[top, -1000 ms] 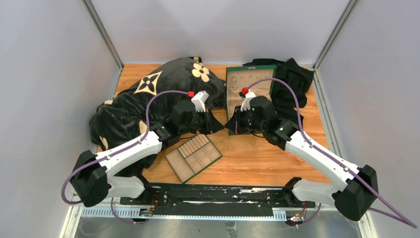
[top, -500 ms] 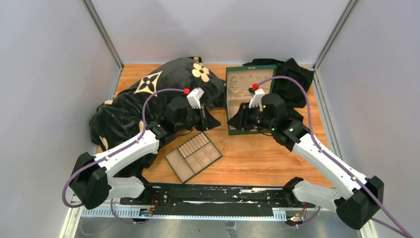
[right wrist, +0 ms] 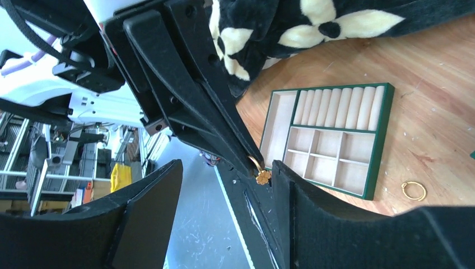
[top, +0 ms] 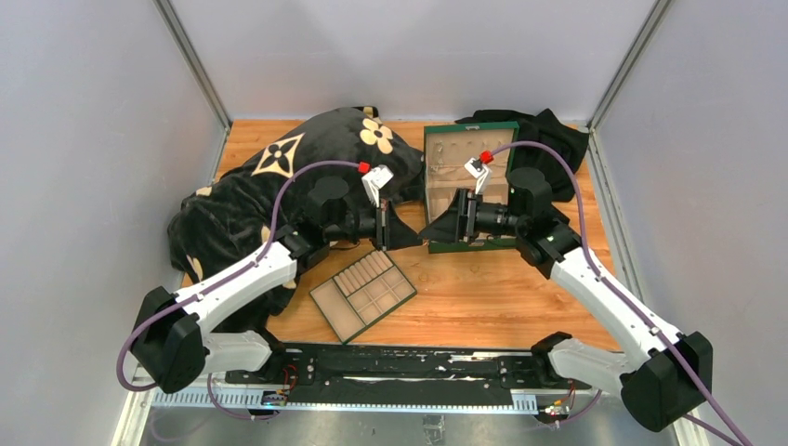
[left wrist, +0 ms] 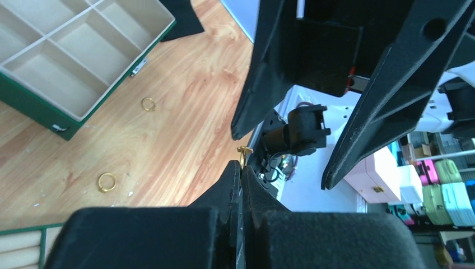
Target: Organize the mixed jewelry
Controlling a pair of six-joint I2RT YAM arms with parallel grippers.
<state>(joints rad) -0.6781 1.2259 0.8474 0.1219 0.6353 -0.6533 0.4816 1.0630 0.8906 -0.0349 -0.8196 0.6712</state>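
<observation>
A small gold ring with a clover charm (left wrist: 243, 152) is pinched at the very tips of my left gripper (left wrist: 241, 166), which is shut on it above the table. The same piece (right wrist: 261, 176) shows in the right wrist view, between the spread fingers of my right gripper (right wrist: 227, 168) and close to its right finger. That gripper is open and grips nothing. Seen from above, both grippers meet tip to tip, the left gripper (top: 414, 238) and the right gripper (top: 429, 230), just off the green box (top: 428, 177). Two thin gold rings (left wrist: 148, 104) (left wrist: 106, 181) lie loose on the wood.
The flat green tray with beige compartments (top: 327, 314) lies on the table under the left arm. A black cloth with a cream flower pattern (top: 279, 172) covers the back left. Another black cloth (top: 550, 149) lies behind the box at the back right.
My right gripper has opened and let go of the gold piece, and its arm has risen a little. My left gripper has shut on the piece and holds it alone.
</observation>
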